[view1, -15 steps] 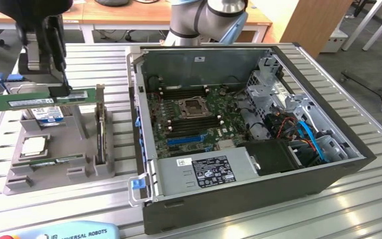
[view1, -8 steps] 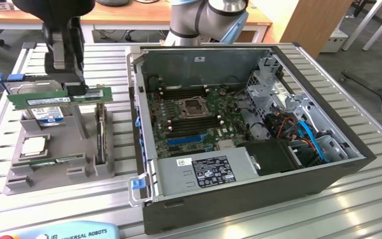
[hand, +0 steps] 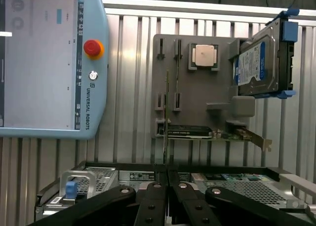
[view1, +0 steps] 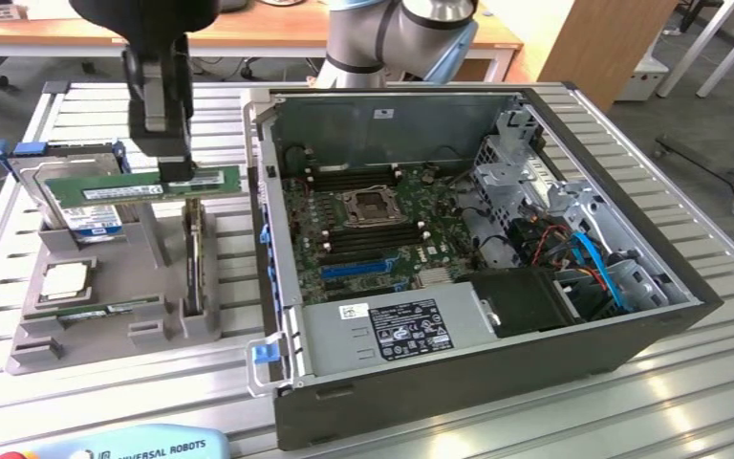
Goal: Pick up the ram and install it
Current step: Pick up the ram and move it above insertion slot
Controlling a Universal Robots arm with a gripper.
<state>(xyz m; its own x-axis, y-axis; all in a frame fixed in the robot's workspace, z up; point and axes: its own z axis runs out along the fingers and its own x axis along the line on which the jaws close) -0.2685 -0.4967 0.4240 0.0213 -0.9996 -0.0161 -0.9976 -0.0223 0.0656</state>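
Observation:
The ram (view1: 150, 187) is a long green stick with a white label, hanging level above the grey holder tray (view1: 87, 330) at the exterior view's left. My gripper (view1: 173, 170) is shut on it a little right of its middle, coming down from above. In the wrist view the ram (hand: 165, 117) appears edge-on as a thin line running out from between the black fingers (hand: 154, 186) of the gripper (hand: 167, 175). The open computer case (view1: 596, 316) lies to the right, its motherboard (view1: 367, 225) and long memory slots (view1: 341, 178) exposed. The ram is left of the case wall, not over the board.
On the tray sit a silver hard drive (view1: 83, 212) in a blue bracket, a square processor chip (view1: 68, 277) and upright cards (view1: 194, 263). A teach pendant (view1: 131, 446) lies at the table's front edge. The arm's base (view1: 393, 43) stands behind the case.

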